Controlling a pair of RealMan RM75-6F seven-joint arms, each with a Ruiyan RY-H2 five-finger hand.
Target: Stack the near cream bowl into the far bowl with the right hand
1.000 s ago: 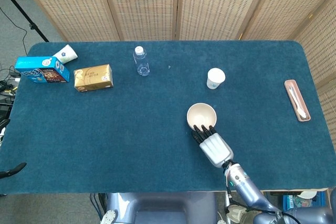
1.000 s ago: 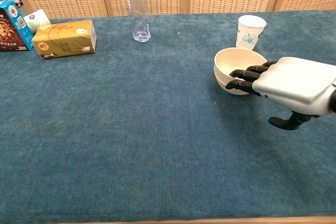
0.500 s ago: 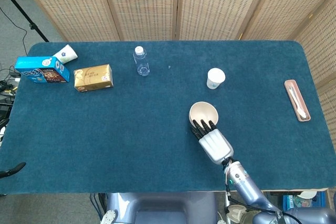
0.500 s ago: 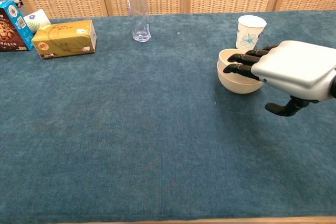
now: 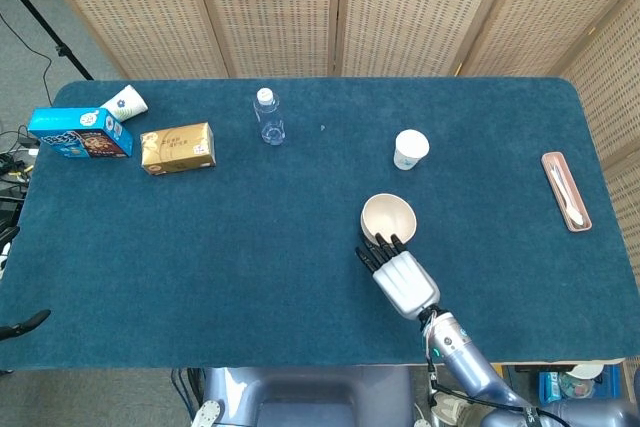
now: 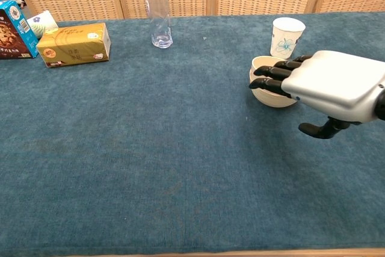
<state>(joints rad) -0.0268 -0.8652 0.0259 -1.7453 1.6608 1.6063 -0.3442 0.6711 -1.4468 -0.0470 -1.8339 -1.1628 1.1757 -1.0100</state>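
Right hand (image 5: pixel 398 278) hovering palm-down, dark fingers (image 6: pixel 269 78) spread apart, holding nothing, tips over near rim of round cream bowl (image 5: pixel 388 217) on blue-covered bench (image 5: pixel 230 247)

The head view looks steeply down from high at the near edge, taking in the whole blue bench (image 5: pixel 200 247) out to the wicker screens (image 5: pixel 300 7) behind it. The chest view sits low and close, facing across the bench toward the far side. Both share the water bottle (image 5: pixel 267 117) (image 6: pixel 157 11), paper cup (image 5: pixel 409 149) (image 6: pixel 286 37), cream bowl (image 5: pixel 388 217) (image 6: pixel 269 95) and right hand (image 5: pixel 397 275) (image 6: pixel 328 85).
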